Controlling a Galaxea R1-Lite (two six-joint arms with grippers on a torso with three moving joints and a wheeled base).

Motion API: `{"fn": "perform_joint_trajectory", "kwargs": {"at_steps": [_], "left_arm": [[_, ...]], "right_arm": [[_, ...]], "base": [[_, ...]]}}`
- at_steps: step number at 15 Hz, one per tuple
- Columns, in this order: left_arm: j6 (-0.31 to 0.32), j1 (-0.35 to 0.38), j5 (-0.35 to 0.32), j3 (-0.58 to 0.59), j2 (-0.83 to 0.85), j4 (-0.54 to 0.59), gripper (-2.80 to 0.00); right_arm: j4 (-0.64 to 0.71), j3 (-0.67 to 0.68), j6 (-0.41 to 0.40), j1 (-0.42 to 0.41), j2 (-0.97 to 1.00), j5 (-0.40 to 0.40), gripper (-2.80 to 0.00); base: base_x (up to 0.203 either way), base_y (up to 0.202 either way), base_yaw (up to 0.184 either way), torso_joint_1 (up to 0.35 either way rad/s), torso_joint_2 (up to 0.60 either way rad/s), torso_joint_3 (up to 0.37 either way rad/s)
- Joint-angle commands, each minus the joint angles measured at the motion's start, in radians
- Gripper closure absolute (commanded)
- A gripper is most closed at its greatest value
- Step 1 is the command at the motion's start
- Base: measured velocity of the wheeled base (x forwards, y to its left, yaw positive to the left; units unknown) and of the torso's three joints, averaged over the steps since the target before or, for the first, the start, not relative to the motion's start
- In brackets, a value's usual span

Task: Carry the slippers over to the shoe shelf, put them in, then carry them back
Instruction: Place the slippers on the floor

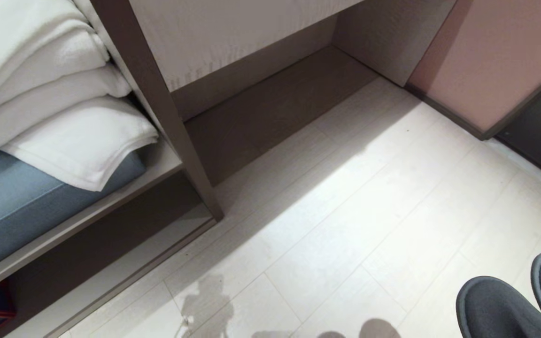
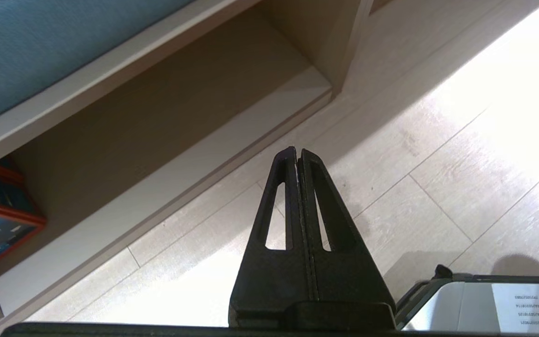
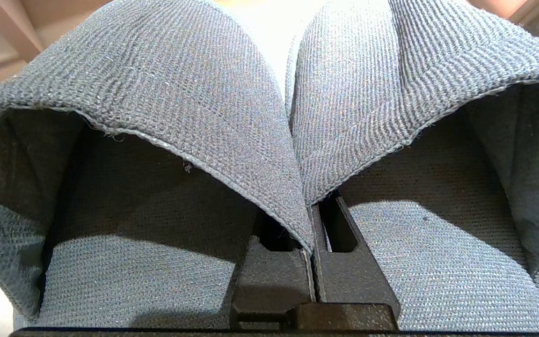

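Though barely toes in the head view, slippers (image 3: 269, 140) apparently pinched together by the closed right end effector (image 3: 311, 234); left end effector (image 2: 297, 154) shut, empty.

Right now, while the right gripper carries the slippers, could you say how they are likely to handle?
The slippers look soft: their knit uppers crease where the right gripper pinches the inner edges together, so they probably sag. One pinch holds both, so they seem light. The fabric likely grips rather than slips.

Pale plank floor (image 1: 369, 211) below me, bright light patch across it. Pink wall panel (image 1: 491, 61) to my right. White towels (image 1: 54, 94) stacked on blue cushion (image 1: 12, 206).
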Motion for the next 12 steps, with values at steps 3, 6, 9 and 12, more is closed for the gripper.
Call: {"fn": "perform_joint_trajectory", "kwargs": {"at_steps": [3, 6, 9, 12], "left_arm": [[0.0, 0.0, 0.0, 0.0, 0.0, 0.0, 0.0], [-0.001, 0.0, 0.0, 0.0, 0.0, 0.0, 0.0], [0.0, 0.0, 0.0, 0.0, 0.0, 0.0, 0.0], [-0.001, 0.0, 0.0, 0.0, 0.0, 0.0, 0.0]], "right_arm": [[-0.001, 0.0, -0.002, 0.0, 0.002, 0.0, 0.0], [-0.001, 0.0, -0.002, 0.0, 0.002, 0.0, 0.0], [-0.001, 0.0, -0.002, 0.0, 0.002, 0.0, 0.0], [-0.001, 0.0, -0.002, 0.0, 0.002, 0.0, 0.0]], "base": [[0.0, 0.0, 0.0, 0.002, 0.0, -0.197], [0.0, 0.0, 0.0, -0.001, 0.0, -0.201], [0.0, 0.0, 0.0, -0.002, 0.01, -0.201], [0.0, 0.0, 0.0, 0.0, 0.0, -0.199]]}}
